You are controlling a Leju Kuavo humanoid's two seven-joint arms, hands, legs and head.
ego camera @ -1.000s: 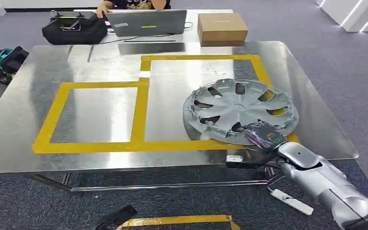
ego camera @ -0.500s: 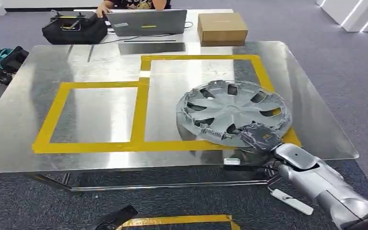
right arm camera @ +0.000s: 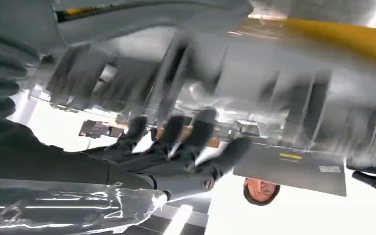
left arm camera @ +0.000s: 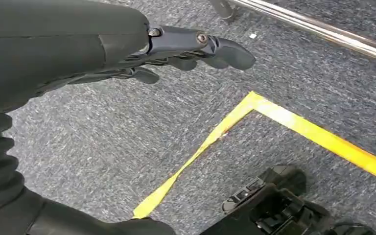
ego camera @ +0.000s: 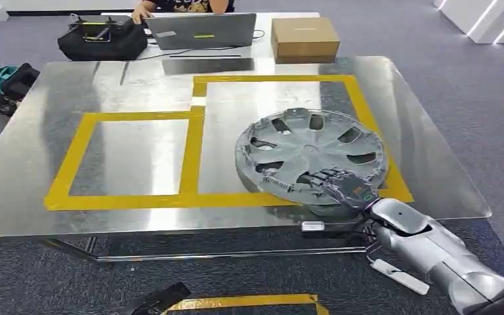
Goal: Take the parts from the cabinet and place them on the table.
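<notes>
Head view: the right hand (ego camera: pixel 341 186) grips the near rim of the round grey plastic hubcap (ego camera: pixel 311 155), low over the yellow tape rectangle (ego camera: pixel 199 138); released tilted, it could slide outside. Left wrist view: the left hand (left arm camera: pixel 176 51) hangs spread, empty. Right wrist view: dark fingers (right arm camera: pixel 176 142) reach over the blurred rim.
</notes>
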